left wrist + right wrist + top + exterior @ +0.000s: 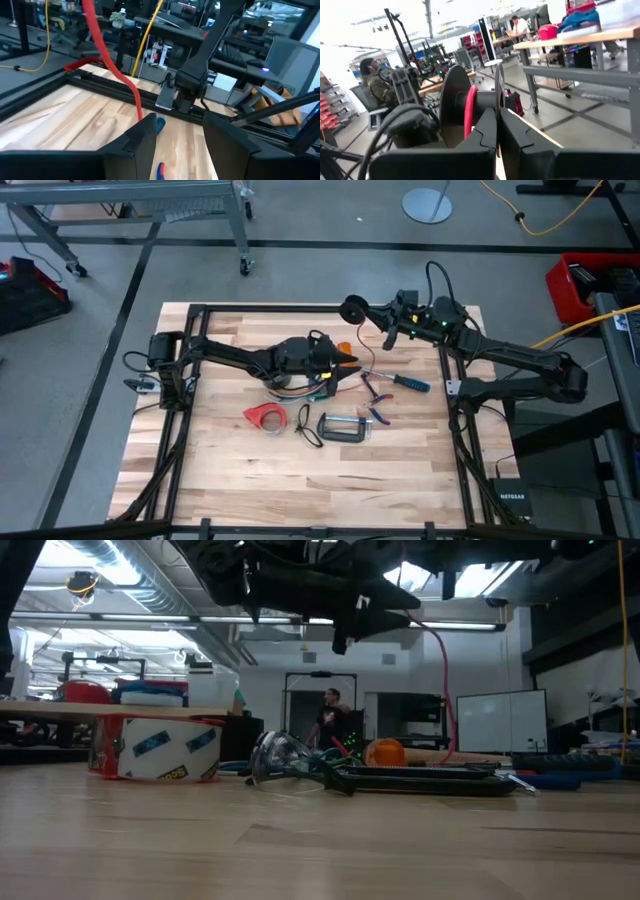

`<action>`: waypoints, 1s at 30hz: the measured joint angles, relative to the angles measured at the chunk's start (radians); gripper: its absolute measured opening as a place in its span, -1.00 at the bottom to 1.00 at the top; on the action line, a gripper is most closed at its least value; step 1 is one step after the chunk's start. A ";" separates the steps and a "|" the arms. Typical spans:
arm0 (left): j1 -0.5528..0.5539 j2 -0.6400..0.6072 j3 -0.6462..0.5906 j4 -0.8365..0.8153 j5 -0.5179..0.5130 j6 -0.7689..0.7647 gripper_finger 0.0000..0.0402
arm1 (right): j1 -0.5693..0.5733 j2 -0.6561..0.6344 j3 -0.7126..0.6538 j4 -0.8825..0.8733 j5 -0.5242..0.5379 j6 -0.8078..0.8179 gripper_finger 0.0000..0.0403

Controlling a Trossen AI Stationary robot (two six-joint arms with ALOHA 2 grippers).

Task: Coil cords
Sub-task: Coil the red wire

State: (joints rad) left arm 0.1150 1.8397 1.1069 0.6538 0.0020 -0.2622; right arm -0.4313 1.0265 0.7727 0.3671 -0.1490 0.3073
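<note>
**Red cord strung between the two arms, the rest of the bunch under the left arm**

Table first: I have a pale butcher-block wooden table [250,480] framed in black rails, with both dark arms reaching toward its middle and back edge. On the boards near the middle lie a red tape dispenser [265,416], a grey metal C-clamp [344,427] and, farther right, a blue-handled screwdriver [410,383].

The cords [300,388], thin wires in red, green, blue and orange, sit bunched just beneath the left gripper [345,361], near the table's centre. From there one red strand runs up and away toward the back right, where the black spool [352,309] hangs at the tip of the right gripper [388,338]. In the right wrist view I see that red strand wound on the spool's core.

Left fingers stand partly open with nothing between them; the red strand passes just beside one finger, not inside the gap as far as I can tell. Right fingers are pressed together, and I judge they hold the black spool.

My read: the bunch lies directly below and slightly behind the left claw, so the left arm is much the nearer. The strand's long axis runs diagonally from table centre to spool.
</note>
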 joint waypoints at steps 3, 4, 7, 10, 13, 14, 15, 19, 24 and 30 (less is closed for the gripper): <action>0.001 0.000 0.000 -0.010 -0.031 0.007 -0.23 | 0.001 0.027 0.000 0.059 -0.009 0.007 -0.97; 0.001 0.000 0.000 -0.010 -0.045 0.012 -0.23 | 0.001 0.037 0.000 0.083 -0.018 0.014 -0.97; 0.001 0.000 0.000 -0.012 -0.067 0.030 -0.23 | 0.001 0.060 0.000 0.138 -0.046 0.029 -0.97; 0.002 0.000 0.000 -0.016 -0.077 0.033 -0.23 | 0.013 0.074 0.000 0.175 -0.053 0.029 -0.97; 0.003 0.000 0.000 -0.012 -0.094 0.060 -0.23 | 0.031 0.080 0.000 0.194 -0.048 0.029 -0.97; 0.003 0.000 0.000 -0.013 -0.104 0.065 -0.23 | 0.039 0.080 0.000 0.201 -0.047 0.029 -0.97; 0.003 0.000 0.000 -0.014 -0.119 0.072 -0.23 | 0.047 0.079 0.000 0.209 -0.046 0.029 -0.97; 0.006 0.000 0.000 -0.014 -0.157 0.090 -0.23 | 0.068 0.079 0.000 0.226 -0.045 0.029 -0.97; 0.006 0.000 0.000 -0.002 -0.163 0.090 -0.23 | 0.103 0.079 0.000 0.233 -0.017 0.024 -0.97; -0.007 0.000 0.000 0.032 -0.140 0.110 -0.23 | 0.138 0.087 0.001 0.243 0.033 0.001 -0.97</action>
State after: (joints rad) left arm 0.1076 1.8400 1.1069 0.6862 -0.1385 -0.1523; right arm -0.2928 1.1131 0.7733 0.6102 -0.1158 0.3080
